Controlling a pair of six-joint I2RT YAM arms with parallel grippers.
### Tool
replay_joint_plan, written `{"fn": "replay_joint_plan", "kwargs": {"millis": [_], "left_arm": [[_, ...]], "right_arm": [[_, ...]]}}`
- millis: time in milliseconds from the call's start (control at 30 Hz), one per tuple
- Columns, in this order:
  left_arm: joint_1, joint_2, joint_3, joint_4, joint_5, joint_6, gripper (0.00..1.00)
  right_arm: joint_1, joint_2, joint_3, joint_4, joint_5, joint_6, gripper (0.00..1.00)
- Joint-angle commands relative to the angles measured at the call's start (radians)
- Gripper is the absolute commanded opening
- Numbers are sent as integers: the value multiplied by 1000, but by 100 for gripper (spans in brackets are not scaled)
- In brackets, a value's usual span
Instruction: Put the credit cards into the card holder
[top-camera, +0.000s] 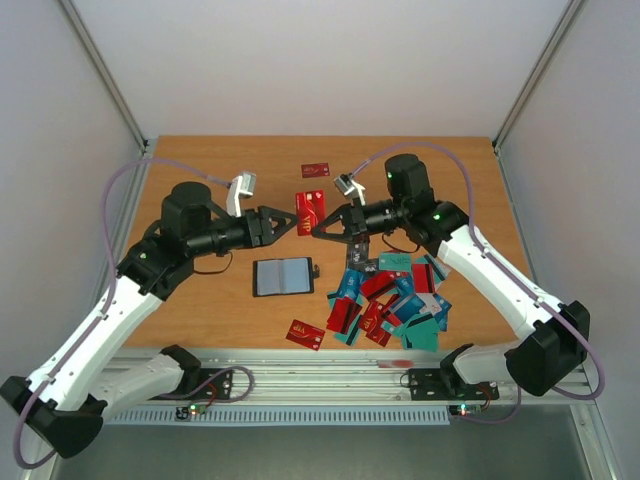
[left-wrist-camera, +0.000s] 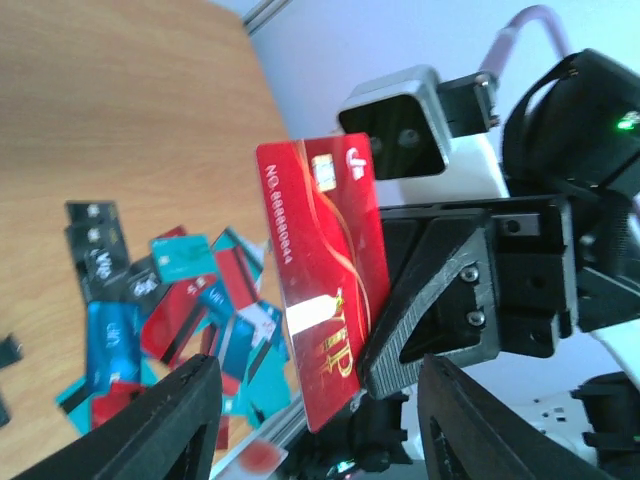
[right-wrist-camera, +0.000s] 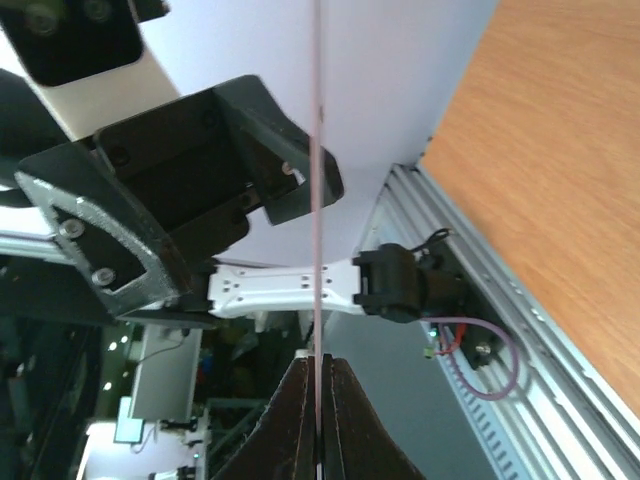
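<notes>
While 1 red card (top-camera: 309, 208) is pinched edge-on in the closed jaws of the right gripper (top-camera: 320, 228) above the table (top-camera: 200, 160), the left gripper (top-camera: 291, 224) is faced toward it, jaws wide apart, nothing gripped. The card holder (top-camera: 285, 276) is laid open below, the credit cards (top-camera: 390, 300) piled to its right. A clean handover is judged to need the card's free end squarely enclosed before the right jaws are released.

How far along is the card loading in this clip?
Done: nothing visible; the card holder lies open on the table with no coloured card showing in it. In hand: the right gripper pinches one red card in the air, facing the left gripper, which is open. Left: the card pile, plus a far red card and a near red card lying apart.
</notes>
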Motion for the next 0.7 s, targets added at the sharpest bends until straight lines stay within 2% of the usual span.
{"fn": "replay_joint_plan", "kwargs": {"millis": [0, 233, 467, 667], "left_arm": [[36, -20, -31, 258, 112, -139, 54], [67, -16, -49, 372, 146, -191, 40], [69, -5, -46, 412, 159, -206, 27], [69, 4, -46, 436, 188, -218, 21]], "right_arm": [[-12, 4, 44, 168, -122, 119, 1], [-13, 3, 56, 338, -193, 238, 1], [-13, 8, 68, 352, -225, 246, 1], [-13, 14, 71, 353, -238, 243, 1]]}}
